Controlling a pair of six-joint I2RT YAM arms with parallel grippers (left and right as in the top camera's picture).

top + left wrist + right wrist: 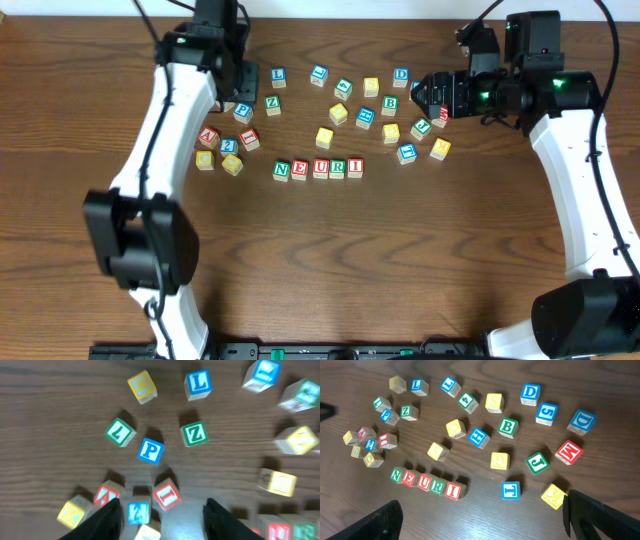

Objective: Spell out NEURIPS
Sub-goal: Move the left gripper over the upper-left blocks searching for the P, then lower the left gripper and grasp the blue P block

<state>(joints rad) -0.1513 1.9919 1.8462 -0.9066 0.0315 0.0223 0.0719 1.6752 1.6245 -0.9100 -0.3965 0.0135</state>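
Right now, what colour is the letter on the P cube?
White, with a white border around a blue face; the P cube shows best in the left wrist view.

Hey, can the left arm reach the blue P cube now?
Probably yes. The P cube sits uncovered just ahead of the left fingers, which stand open. The green cube beside it is close, so the grip could be tight.

The bench (400, 260) is dark brown wood, its grain plain to see, smooth with a faint sheen under the lights. The cubes (318, 168) are pale wood with faces painted in flat colour. The arms (165, 130) wear smooth white plastic shells, slightly glossy, with black joints. The left pincer fingers (107, 522) look matt black.
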